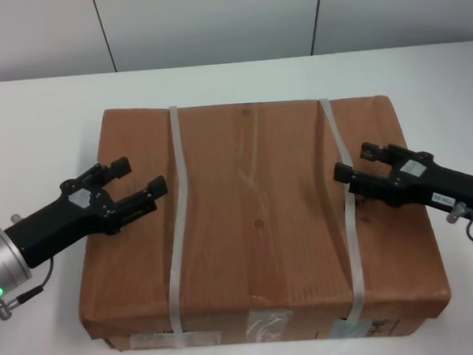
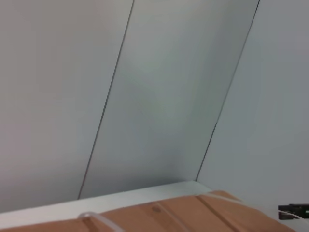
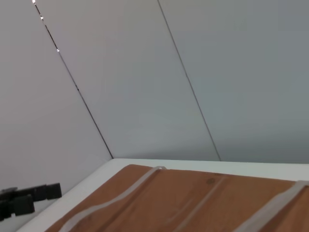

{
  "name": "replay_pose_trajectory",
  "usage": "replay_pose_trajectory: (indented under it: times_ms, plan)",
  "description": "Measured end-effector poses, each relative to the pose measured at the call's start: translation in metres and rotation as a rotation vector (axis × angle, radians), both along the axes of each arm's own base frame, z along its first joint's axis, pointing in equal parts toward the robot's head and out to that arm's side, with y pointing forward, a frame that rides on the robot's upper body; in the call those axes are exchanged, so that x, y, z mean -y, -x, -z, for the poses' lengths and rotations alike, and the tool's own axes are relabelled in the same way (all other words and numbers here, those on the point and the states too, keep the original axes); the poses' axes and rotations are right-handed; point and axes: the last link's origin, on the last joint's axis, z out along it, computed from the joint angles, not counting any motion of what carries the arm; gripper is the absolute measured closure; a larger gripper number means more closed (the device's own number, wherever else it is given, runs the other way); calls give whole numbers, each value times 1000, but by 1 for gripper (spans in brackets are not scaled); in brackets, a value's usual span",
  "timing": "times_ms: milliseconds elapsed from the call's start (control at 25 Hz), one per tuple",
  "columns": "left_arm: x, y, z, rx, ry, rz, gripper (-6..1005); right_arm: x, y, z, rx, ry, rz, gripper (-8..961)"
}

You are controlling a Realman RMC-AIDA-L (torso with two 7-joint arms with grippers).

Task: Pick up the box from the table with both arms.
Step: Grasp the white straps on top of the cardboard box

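The large brown cardboard box lies flat on the white table, bound by two whitish straps, with labels and tape on its near side. My left gripper is open and empty, hovering over the box's left part, just left of the left strap. My right gripper is open and empty over the box's right part, at the right strap. The box top also shows in the left wrist view and the right wrist view. Each wrist view shows the other gripper far off.
A grey panelled wall stands behind the table's far edge. Bare tabletop lies left, right and behind the box. The box's near edge is close to the bottom of the head view.
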Motion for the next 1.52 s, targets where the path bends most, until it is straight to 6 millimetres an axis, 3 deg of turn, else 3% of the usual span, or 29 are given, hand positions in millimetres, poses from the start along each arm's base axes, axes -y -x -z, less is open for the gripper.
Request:
replay_pose_trajectory:
  times_ms: [880, 1520]
  plan:
    - [-17, -4, 16, 11, 220, -193, 140, -18, 19, 28, -24, 92, 74, 134]
    - [-24, -35, 42, -25, 372, -138, 141, -32, 39, 41, 5, 131, 26, 141]
